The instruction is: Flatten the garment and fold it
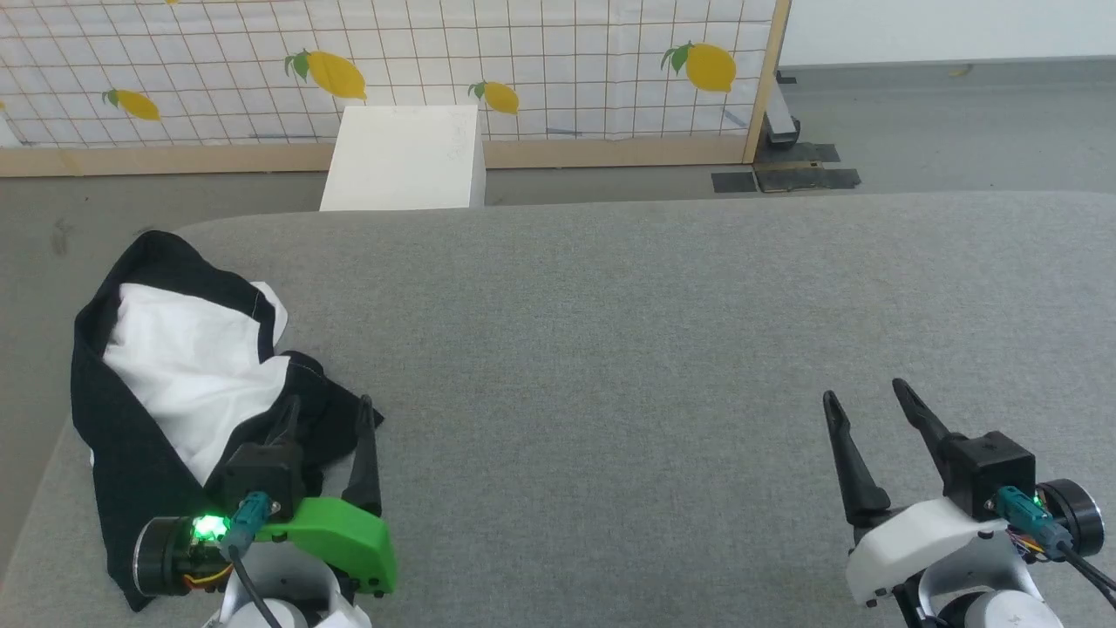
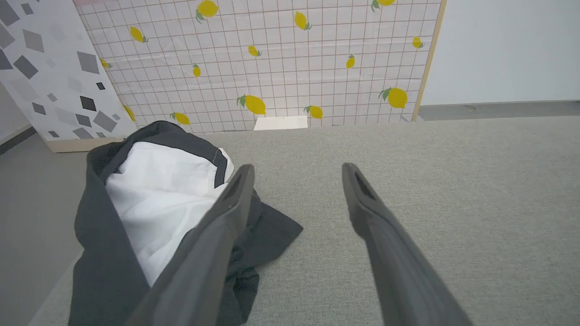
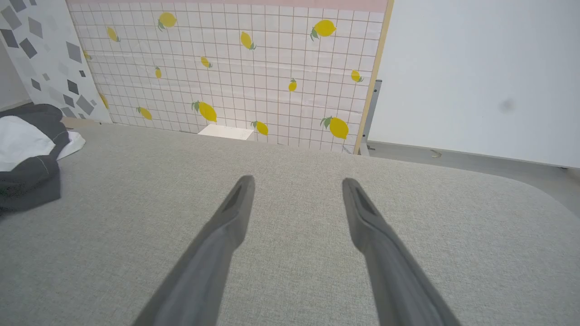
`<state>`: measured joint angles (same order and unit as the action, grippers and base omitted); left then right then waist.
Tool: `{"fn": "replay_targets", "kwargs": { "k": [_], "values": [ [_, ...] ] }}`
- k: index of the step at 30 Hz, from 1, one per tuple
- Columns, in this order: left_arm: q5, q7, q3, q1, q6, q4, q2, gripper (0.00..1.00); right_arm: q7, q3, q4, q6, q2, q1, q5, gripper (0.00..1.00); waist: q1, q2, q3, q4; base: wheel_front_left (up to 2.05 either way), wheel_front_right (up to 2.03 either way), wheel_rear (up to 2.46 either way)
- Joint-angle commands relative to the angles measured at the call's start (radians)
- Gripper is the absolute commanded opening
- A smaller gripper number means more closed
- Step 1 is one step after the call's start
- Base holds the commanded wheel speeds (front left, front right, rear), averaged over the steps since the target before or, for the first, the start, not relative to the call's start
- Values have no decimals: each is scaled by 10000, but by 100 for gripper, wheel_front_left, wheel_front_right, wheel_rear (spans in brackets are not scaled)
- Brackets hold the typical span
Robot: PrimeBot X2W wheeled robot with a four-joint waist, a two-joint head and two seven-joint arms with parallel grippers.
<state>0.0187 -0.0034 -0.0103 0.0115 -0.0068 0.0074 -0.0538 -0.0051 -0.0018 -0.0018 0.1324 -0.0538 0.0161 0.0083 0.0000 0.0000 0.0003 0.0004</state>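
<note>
Looks like a robotics lab or test studio, not a home. Backdrop is a staged screen [image 1: 567, 52] w/ lemon print in a bare wood frame, standing on the floor [image 1: 959, 131]. Next to it is a 2nd panel [image 2: 41, 68] w/ grey squares. The floor is plain grey w/ dark flat patches [image 1: 806, 179] by the frame's foot. Bare white wall [image 3: 476, 77] behind. Big table [image 1: 654, 349] covered in grey fabric, w/ the left gripper [image 1: 330, 406] & right gripper [image 1: 863, 392] over it. White box [image 1: 405, 157] on the floor beyond.
</note>
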Motion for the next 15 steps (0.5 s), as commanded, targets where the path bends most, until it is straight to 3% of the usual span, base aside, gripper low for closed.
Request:
{"fn": "replay_targets", "kwargs": {
  "k": [1,15],
  "values": [
    [29,-103,-33,47,38,60,2,100,-82,-3,34,-1,2,-23,35,100,0,0,2,10,0,0,0],
    [193,-398,-179,183,151,326,-38,100,-316,-8,146,-3,6,-62,62,100,0,0,-9,453,0,0,0]
  ]
}}
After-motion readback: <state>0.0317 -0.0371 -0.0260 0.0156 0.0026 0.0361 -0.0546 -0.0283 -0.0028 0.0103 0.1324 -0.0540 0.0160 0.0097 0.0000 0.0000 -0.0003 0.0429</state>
